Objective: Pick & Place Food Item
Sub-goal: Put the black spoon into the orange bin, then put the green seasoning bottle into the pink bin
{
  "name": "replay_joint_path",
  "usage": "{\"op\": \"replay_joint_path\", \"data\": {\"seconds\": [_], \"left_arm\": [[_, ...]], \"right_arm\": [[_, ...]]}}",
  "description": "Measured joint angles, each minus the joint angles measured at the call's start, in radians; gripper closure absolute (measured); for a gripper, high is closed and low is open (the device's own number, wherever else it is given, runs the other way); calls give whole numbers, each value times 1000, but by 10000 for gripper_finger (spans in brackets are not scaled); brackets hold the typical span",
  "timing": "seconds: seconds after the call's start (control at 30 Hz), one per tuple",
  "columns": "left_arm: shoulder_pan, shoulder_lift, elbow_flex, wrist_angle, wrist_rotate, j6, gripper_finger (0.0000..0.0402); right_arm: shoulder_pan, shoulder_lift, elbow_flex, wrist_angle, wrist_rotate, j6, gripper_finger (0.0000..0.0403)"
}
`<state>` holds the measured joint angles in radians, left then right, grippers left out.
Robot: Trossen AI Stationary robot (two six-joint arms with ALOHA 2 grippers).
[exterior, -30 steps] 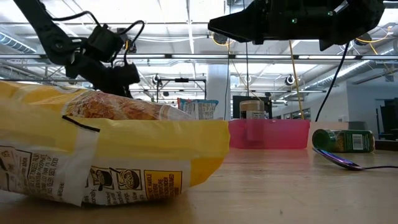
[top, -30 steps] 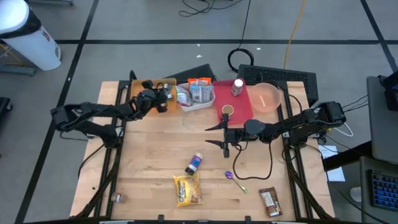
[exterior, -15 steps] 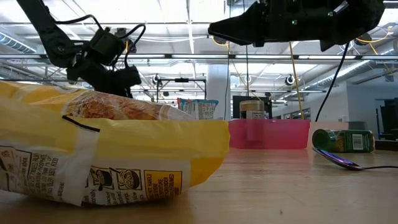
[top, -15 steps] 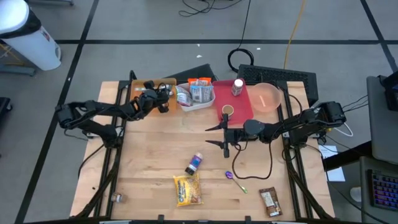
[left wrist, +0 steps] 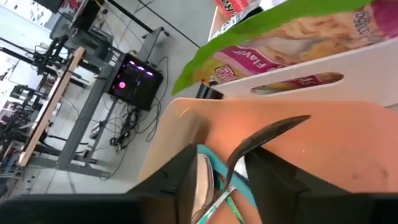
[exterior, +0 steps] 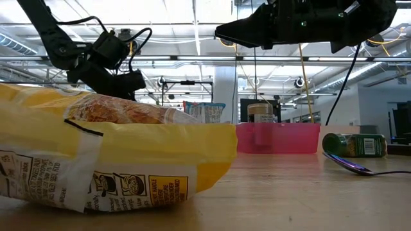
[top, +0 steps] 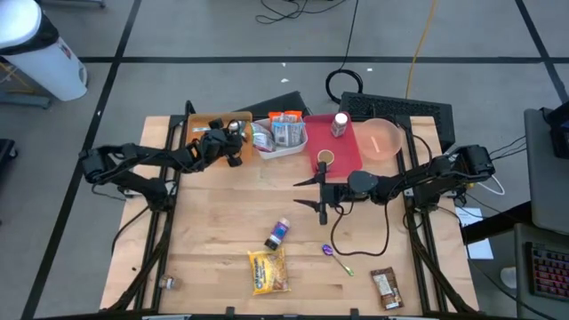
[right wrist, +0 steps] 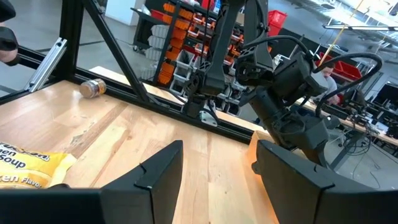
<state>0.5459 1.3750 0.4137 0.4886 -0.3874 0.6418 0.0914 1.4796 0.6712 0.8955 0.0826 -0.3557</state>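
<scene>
My left gripper (top: pixel 233 149) hovers over the tan tray (top: pixel 206 122) at the far left, its fingers apart. In the left wrist view (left wrist: pixel 221 183), a silver spoon (left wrist: pixel 270 132) and a teal-handled utensil (left wrist: pixel 204 177) lie between the fingers on the tray's floor. The food items lie near the table's front edge: a yellow soup packet (top: pixel 268 271), a brown snack bar (top: pixel 386 289) and a small bottle (top: pixel 278 234). My right gripper (top: pixel 320 191) hangs open above mid-table, holding nothing. My left gripper's fingers stand on either side of the utensils in the tan tray, slanting down from the table's left. I cannot tell whether they touch the spoon or the teal handle (left wrist: pixel 214 168).
Along the far edge stand a white bin (top: pixel 280 135) of snack packets, a red tray (top: pixel 342 147) with a bottle and a cup, and a pink bowl (top: pixel 380 138). A purple spoon (top: pixel 336 256) lies near the bottle.
My left gripper has tipped and turned a little over the tan tray, staying in about the same spot. My right arm has kept still.
</scene>
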Motion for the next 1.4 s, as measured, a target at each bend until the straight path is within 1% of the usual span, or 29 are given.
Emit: {"op": "replay_joint_path", "data": {"seconds": [0.2,0.33,0.4,0.5,0.63,0.73,1.0,1.23,1.4], "left_arm": [[-19,-24,0,-5,-1,-5,209],[-39,-63,0,-35,-7,-15,186],[-50,-98,3,-53,-15,-27,179],[-77,-161,26,-139,-20,-61,175],[-132,-266,98,-236,-4,-145,174],[-186,-338,158,-302,55,-200,174],[-336,-494,286,-301,213,-388,174],[-432,-608,307,-266,396,-575,174],[-482,-625,307,-263,504,-601,174]], "right_arm": [[0,0,0,0,0,0,206],[0,0,0,0,0,0,206],[0,0,0,0,0,0,206],[0,0,0,0,0,0,206],[0,0,0,5,0,-2,206],[0,0,0,5,0,-3,206],[0,0,0,4,-5,27,206],[0,0,0,3,-5,37,206],[0,0,0,4,-5,37,206]]}}
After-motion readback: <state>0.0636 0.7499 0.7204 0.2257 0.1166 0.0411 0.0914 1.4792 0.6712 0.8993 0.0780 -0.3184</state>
